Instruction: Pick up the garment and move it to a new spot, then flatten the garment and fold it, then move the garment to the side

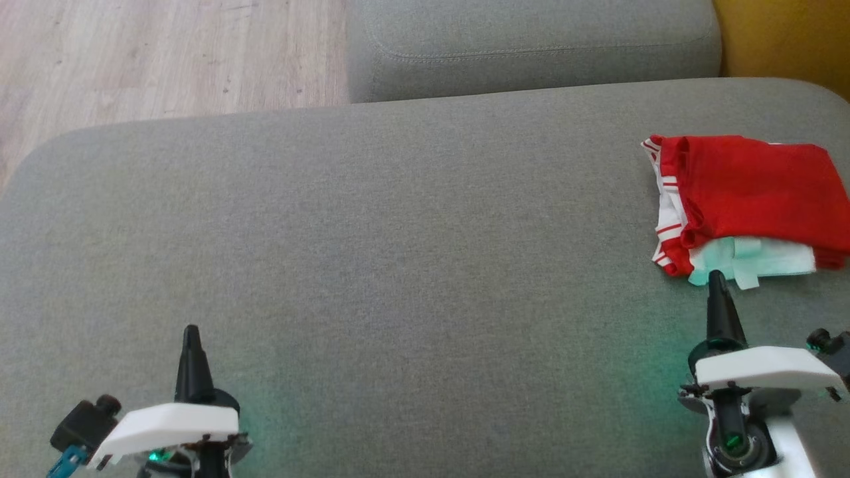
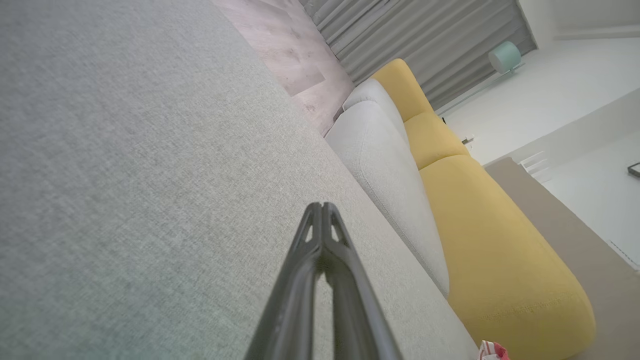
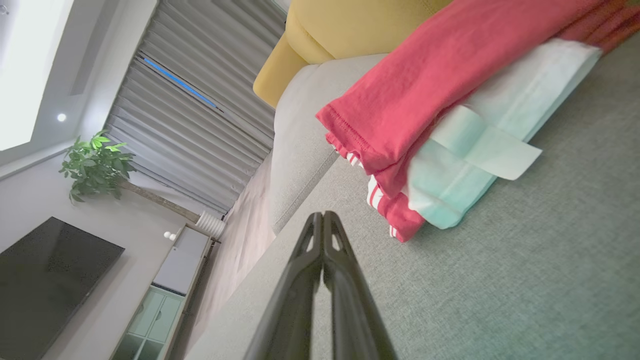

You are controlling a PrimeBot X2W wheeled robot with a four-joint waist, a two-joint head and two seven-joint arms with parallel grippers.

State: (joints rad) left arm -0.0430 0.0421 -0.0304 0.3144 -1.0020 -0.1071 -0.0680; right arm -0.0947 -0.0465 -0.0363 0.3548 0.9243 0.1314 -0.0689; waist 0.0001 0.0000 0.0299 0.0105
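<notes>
Here the folded red garment (image 1: 750,186), with white-striped trim and a pale mint layer and loose strip underneath, lies at the right end of the grey sofa cushion (image 1: 398,232). The right gripper (image 1: 716,277), fingers pressed together on nothing, points just beside its near edge. The left gripper (image 1: 191,332), likewise pressed together, is well apart.

On the sofa seat (image 1: 398,232), far right, the garment (image 1: 750,192). Just in front of it, the right gripper (image 1: 716,277). At the near left, well apart, the left gripper (image 1: 191,332). Behind the seat, a cushion (image 1: 531,46); left of that, floor (image 1: 166,53).
</notes>
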